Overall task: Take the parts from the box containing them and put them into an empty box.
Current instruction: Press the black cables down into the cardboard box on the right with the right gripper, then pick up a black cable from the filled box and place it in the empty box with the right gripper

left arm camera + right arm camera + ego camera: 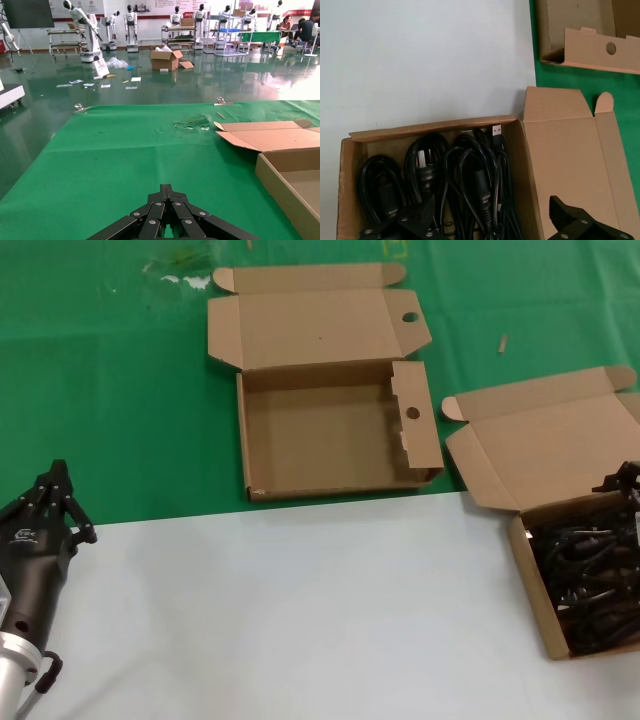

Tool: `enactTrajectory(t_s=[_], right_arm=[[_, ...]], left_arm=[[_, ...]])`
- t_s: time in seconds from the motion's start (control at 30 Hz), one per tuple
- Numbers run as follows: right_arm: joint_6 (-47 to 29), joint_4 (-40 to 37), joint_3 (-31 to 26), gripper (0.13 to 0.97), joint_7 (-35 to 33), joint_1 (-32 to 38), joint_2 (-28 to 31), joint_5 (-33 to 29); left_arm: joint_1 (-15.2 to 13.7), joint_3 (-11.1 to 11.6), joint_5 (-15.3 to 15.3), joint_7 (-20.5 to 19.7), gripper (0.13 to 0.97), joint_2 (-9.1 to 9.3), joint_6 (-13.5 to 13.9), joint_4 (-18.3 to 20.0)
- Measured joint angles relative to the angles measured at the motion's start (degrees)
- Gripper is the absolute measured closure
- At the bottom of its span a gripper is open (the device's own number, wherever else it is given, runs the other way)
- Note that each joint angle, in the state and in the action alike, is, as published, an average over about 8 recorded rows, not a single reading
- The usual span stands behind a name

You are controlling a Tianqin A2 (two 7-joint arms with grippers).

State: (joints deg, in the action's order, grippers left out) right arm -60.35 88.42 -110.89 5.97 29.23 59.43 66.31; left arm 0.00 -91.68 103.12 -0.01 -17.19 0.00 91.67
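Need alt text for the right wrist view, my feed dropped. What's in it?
The right hand hangs open over a brown cardboard box packed with black bundled power cords, one finger over the cords and the other over the box's open lid. Beyond lie white tabletop, green mat and a corner of the empty box with a round hole in its flap.
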Motion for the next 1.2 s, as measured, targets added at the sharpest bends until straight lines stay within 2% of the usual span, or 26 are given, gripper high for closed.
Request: enactTrajectory(t_s=[0.17,0.43,0.47,0.73,0.77,1.03,1.2], right_arm=[[0.07,-0.81,-0.08,0.293,-0.30,-0.04,-0.61,-0.22],[0.82,-2.44,0.08,0.473,-1.14,-0.81,-1.09,0.08],[0.98,-2.73,0.09,0.473,-1.31,-0.81,-1.23,0.12],[2.41,-5.94,-0.20,0.688,-3.36,-0.06,-2.95,0.45],[2.55,-6.34,-0.25,0.688,-3.64,0.07,-3.14,0.50],[2.37,-7.94,-0.59,0.839,-4.59,1.25,-3.71,0.76],[0.53,-6.88,-0.72,0.843,-3.48,2.57,-3.21,0.60]], left_arm=[[0.00,0.00,0.00,0.00,0.957,0.00,0.00,0.00],[0.00,0.00,0.00,0.00,0.957,0.00,0.00,0.00],[0.00,0.00,0.00,0.00,0.957,0.00,0.00,0.00],[0.00,0.00,0.00,0.00,0.957,0.00,0.00,0.00],[0.00,0.00,0.00,0.00,0.957,0.00,0.00,0.00],[0.00,0.00,0.00,0.00,0.957,0.00,0.00,0.00],[0.00,0.00,0.00,0.00,0.957,0.00,0.00,0.00]])
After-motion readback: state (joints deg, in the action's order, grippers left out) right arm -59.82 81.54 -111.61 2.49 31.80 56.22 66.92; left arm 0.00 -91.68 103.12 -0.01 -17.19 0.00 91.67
